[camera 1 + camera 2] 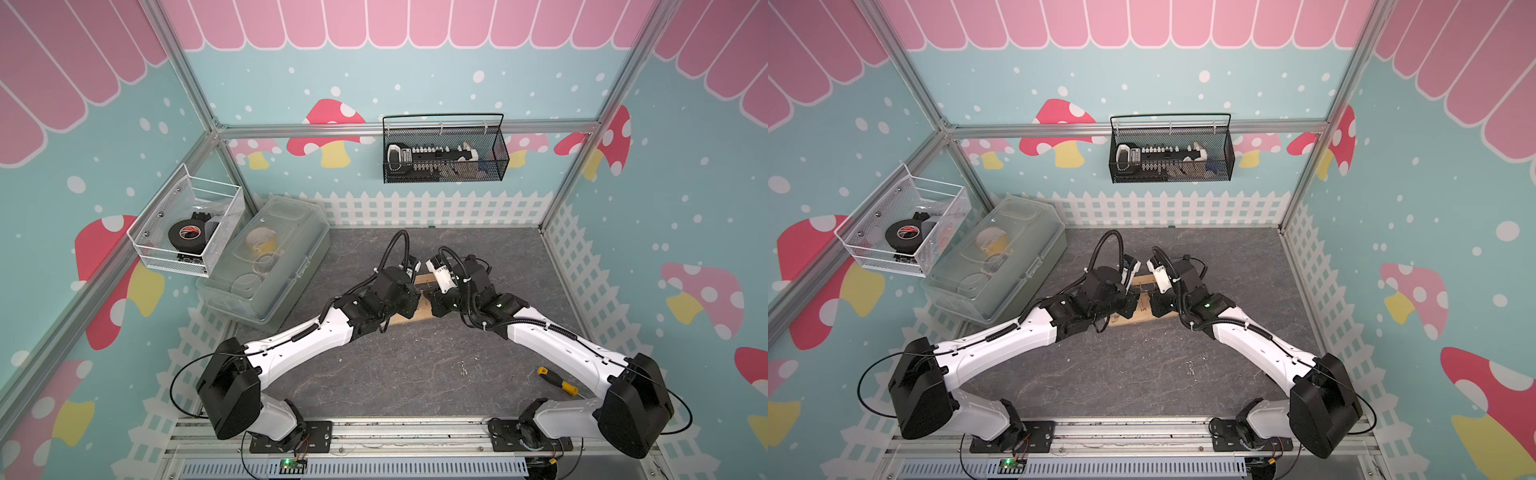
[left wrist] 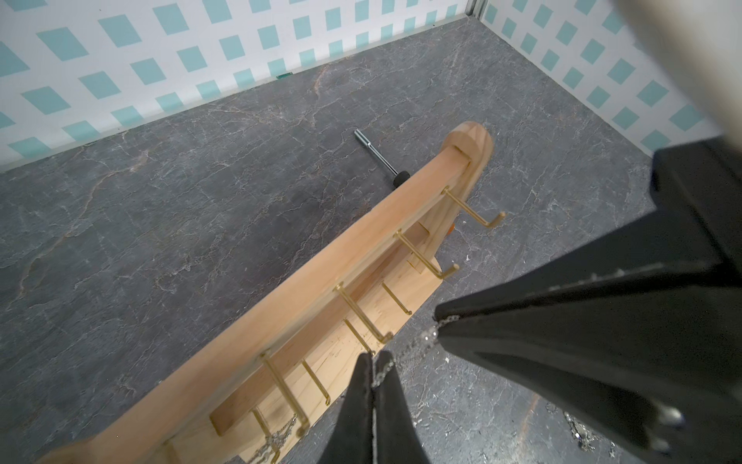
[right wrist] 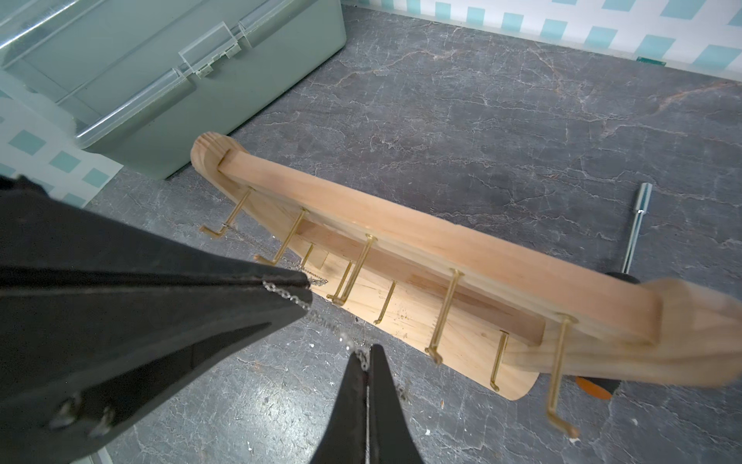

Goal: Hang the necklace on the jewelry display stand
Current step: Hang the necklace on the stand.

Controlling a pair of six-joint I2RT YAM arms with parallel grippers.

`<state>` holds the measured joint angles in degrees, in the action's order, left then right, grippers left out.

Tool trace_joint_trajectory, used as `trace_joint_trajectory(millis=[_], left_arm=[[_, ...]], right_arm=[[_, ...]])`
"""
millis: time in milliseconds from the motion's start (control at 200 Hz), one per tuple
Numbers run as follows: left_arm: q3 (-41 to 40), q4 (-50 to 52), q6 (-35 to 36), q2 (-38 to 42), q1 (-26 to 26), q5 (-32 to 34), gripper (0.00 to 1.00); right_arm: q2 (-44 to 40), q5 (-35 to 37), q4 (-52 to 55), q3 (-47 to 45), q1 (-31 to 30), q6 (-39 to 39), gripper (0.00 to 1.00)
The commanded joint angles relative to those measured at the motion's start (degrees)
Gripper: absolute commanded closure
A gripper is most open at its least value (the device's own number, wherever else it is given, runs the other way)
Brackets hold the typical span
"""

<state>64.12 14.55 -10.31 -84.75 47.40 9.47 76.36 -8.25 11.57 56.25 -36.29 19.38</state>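
The light-wood jewelry display stand (image 1: 409,321) (image 1: 1128,319) stands mid-table, mostly covered by both wrists in both top views. Its crossbar (image 2: 321,277) (image 3: 461,249) carries a row of gold pegs (image 2: 363,317) (image 3: 443,313). A thin silver necklace (image 2: 417,341) (image 3: 321,317) is stretched in the air between the two grippers, just in front of the pegs. My left gripper (image 2: 375,357) (image 3: 306,290) is shut on one part of the chain. My right gripper (image 3: 364,351) (image 2: 437,321) is shut on another part. More chain (image 2: 275,440) hangs around the lower pegs at the stand's left end.
A clear plastic lidded box (image 1: 266,257) (image 3: 160,80) sits left of the stand. A metal socket tool (image 2: 377,156) (image 3: 638,225) lies behind the stand. A yellow-and-black screwdriver (image 1: 557,382) lies front right. A white wire basket (image 1: 187,226) and a black mesh basket (image 1: 444,153) hang on the walls.
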Motion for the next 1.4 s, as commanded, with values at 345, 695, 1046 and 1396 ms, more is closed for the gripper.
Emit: trace_joint_trajectory(millis=[345,695,1046,1396], left_arm=[[1.3,0.7,0.5,-1.1,-0.7,1.4,1.00],[1.7,0.4,0.6,-1.6,-1.0,1.5,1.00],[0.9,-1.1,0.4,-0.2,-1.2,2.0,1.00],[2.1,-1.1,0.1,-1.9,-1.9,2.1,1.00]], right_arm=[[1.6,0.5,-1.1,-0.6,0.2,0.5,0.99],[1.8,1.1,-1.6,-0.5,0.3,0.4,0.99],[0.5,1.4,-1.9,-0.9,0.2,0.7,0.99],[2.2,2.4,-2.0,0.1,0.3,0.2,0.99]])
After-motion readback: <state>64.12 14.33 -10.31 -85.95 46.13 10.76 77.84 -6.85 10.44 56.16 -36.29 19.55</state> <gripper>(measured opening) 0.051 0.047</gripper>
